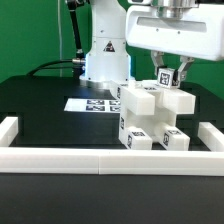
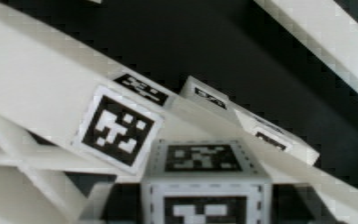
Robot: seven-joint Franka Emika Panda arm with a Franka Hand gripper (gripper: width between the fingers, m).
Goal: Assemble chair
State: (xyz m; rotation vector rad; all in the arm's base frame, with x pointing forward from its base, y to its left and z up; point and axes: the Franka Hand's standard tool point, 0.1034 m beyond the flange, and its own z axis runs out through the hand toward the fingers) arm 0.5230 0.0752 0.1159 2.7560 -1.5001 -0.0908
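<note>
The partly built white chair (image 1: 150,118), made of blocky pieces with black-and-white tags, stands on the black table at the exterior view's right of centre. My gripper (image 1: 168,72) hangs straight above it, its jaws closed round a small tagged white chair piece (image 1: 165,79) at the top of the assembly. In the wrist view this piece (image 2: 202,198) sits close under the camera. More tagged chair pieces (image 2: 119,126) spread out beyond it. I cannot tell whether the held piece is joined to the rest.
A low white border rail (image 1: 110,158) runs along the front, with side rails on the left (image 1: 10,130) and right (image 1: 212,135). The marker board (image 1: 90,103) lies flat behind the chair. The robot base (image 1: 105,55) stands at the back.
</note>
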